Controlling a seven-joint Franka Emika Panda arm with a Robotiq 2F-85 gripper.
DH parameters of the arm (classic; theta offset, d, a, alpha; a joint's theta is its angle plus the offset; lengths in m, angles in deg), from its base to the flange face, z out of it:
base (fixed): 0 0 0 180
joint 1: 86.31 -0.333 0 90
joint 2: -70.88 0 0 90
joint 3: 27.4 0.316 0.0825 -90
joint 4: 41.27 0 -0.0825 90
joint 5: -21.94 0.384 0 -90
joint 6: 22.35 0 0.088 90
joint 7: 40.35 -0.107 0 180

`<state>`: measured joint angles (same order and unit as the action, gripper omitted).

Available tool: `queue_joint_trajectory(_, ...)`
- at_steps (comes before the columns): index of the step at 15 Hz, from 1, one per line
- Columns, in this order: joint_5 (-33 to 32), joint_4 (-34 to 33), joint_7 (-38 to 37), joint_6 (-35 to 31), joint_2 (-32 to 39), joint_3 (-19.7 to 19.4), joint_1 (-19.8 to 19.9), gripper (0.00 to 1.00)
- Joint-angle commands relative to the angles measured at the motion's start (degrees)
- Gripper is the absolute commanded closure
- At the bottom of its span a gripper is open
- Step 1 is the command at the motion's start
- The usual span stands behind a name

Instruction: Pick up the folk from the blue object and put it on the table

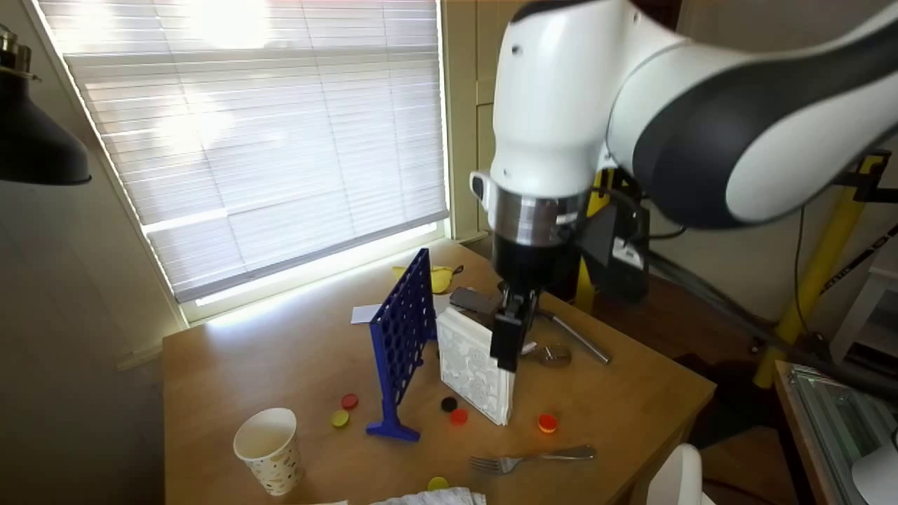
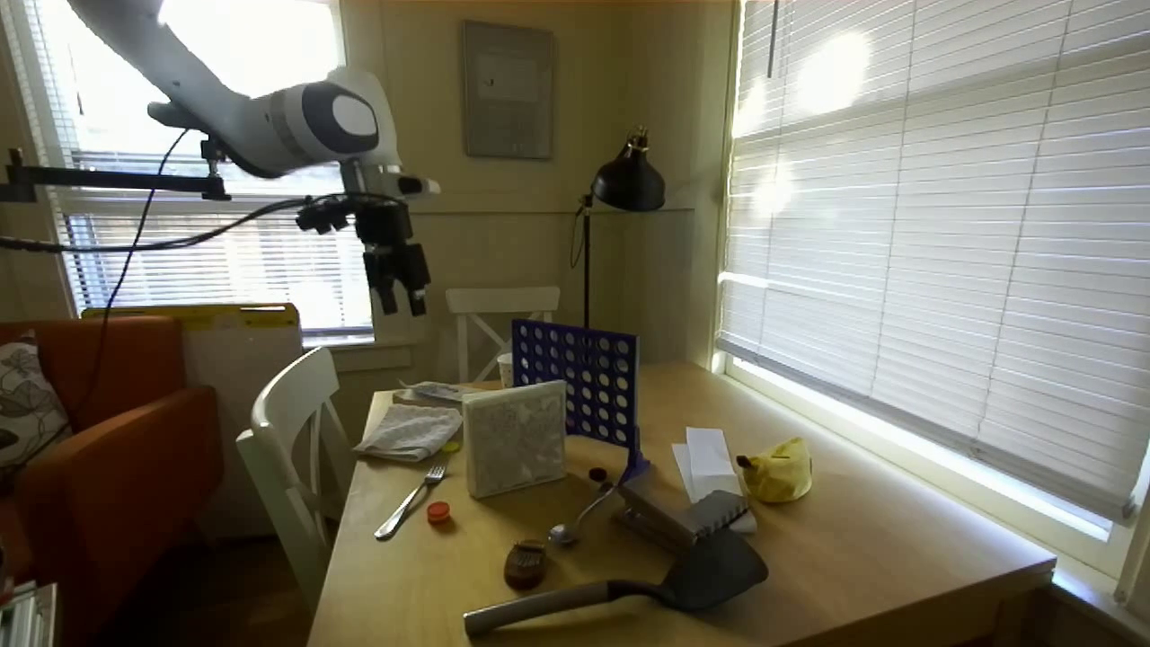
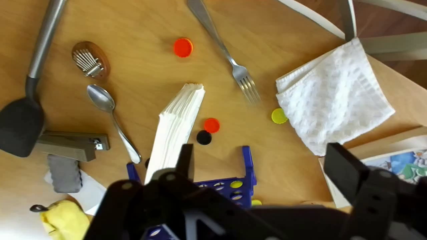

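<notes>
A silver-grey fork lies flat on the wooden table [image 1: 224, 372], apart from the blue panel; it shows in both exterior views [image 1: 506, 464] [image 2: 411, 503] and the wrist view [image 3: 241, 72]. The blue grid panel stands upright on its feet in both exterior views [image 1: 382, 361] [image 2: 575, 382]; the wrist view [image 3: 248, 191] shows it partly hidden by my gripper. My gripper hangs above the table in both exterior views [image 1: 511, 351] [image 2: 403, 298]. In the wrist view [image 3: 262, 161] its fingers are wide apart with nothing held between them.
A white rectangular block [image 2: 515, 440] stands beside the panel. Around lie a spatula [image 3: 21, 126], spoon [image 3: 100, 97], stapler [image 3: 70, 145], small thumb piano [image 3: 91, 60], several coloured discs [image 3: 183, 47], a white cloth [image 3: 333, 100] and a yellow item [image 2: 780, 472]. A paper cup [image 1: 270, 449] stands near an edge.
</notes>
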<state>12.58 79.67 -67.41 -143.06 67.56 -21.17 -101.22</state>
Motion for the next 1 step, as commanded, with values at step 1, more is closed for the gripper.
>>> queue_joint_trajectory(1,0.7,-0.8,0.1,1.1,-0.7,1.9,2.4,0.00)
